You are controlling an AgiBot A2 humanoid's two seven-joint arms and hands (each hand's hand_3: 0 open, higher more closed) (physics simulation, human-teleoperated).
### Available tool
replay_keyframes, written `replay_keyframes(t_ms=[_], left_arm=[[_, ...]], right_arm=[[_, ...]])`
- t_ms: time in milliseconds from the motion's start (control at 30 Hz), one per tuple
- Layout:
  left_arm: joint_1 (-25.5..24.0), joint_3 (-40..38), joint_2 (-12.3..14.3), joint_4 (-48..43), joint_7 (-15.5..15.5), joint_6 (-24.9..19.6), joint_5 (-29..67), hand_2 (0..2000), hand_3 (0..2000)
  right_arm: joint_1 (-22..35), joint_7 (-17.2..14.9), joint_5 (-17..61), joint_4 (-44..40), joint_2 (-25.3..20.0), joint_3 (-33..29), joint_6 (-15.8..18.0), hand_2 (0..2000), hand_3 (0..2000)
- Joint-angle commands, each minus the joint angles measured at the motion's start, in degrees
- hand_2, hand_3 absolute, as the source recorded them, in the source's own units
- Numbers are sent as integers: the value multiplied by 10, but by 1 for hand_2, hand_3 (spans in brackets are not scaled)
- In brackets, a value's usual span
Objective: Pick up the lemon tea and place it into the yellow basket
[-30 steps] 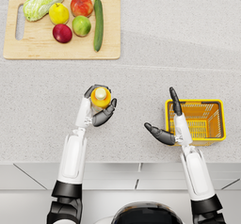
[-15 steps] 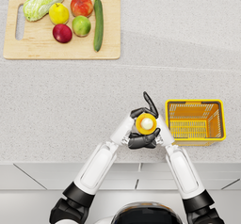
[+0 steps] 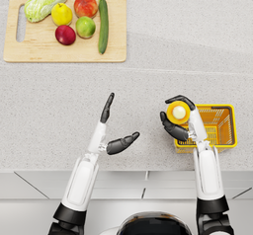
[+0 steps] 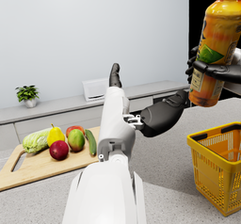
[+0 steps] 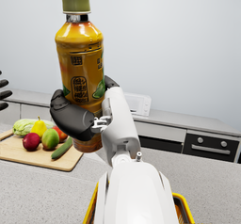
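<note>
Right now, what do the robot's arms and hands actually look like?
Both arms are smooth glossy white shells with dark collars near the shoulders. The left hand and right hand are matte dark grey with rounded humanlike fingers, joined at slim wrists where small metal fittings show. No loose cables or markings are visible.

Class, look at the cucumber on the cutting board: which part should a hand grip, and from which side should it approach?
Grip the cucumber at its middle, coming down from above with the fingers across its narrow width. It lies flat and lengthwise on the cutting board. Its right side is clear, but the green apple sits close on its left, so that finger probably has little room.
</note>
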Motion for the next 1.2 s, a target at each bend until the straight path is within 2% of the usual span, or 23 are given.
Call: replay_keyframes(t_ms=[33,167,200,233,300,367,433,467,500,567,600,633,700,767,867,933,1200], left_arm=[[-10,-126,-1,-16,0,1,0,0,0],[-7,-137,2,8,0,2,0,0,0],[-5,-139,3,11,0,2,0,0,0],[-6,-144,3,13,0,2,0,0,0],[-7,-154,4,11,0,2,0,0,0],[-5,-157,6,14,0,2,0,0,0],[-4,-157,7,18,0,3,0,0,0],[-1,-153,8,19,0,3,0,0,0],[2,-149,9,20,0,3,0,0,0],[23,-143,12,30,0,3,0,0,0],[43,-146,14,39,0,3,0,0,0],[69,-155,15,51,0,3,0,0,0],[115,-171,14,81,0,3,0,0,0],[149,-189,4,116,0,3,0,0,0],[151,-220,8,138,0,3,0,0,0],[130,-204,10,122,0,3,0,0,0],[134,-216,11,136,0,3,-1,0,0]], right_arm=[[28,0,0,-17,4,-108,1,2000,2000],[20,-5,0,-60,5,-136,4,2000,2000],[22,-35,-1,-79,5,-142,4,2000,2000],[20,-82,-1,-88,5,-146,6,2000,2000],[1,-139,0,-102,3,-139,3,2000,2000],[-20,-169,0,-100,2,-130,3,2000,2000],[-25,-185,0,-110,2,-123,4,2000,2000],[-25,-190,0,-111,1,-123,5,639,1673],[-27,-193,0,-101,1,-124,-21,0,1347],[-26,-196,-1,-84,1,-117,-59,0,693],[-24,-169,-1,-71,1,-121,-71,0,367],[-17,-121,-1,-48,2,-121,-79,0,40],[12,-62,-1,-21,8,-123,-89,0,0],[43,-31,-1,-10,18,-133,-94,0,0],[58,-11,-1,-35,22,-171,-98,0,0],[36,-5,-1,-35,17,-155,-99,0,0],[42,1,-1,-47,18,-172,-100,0,0]])
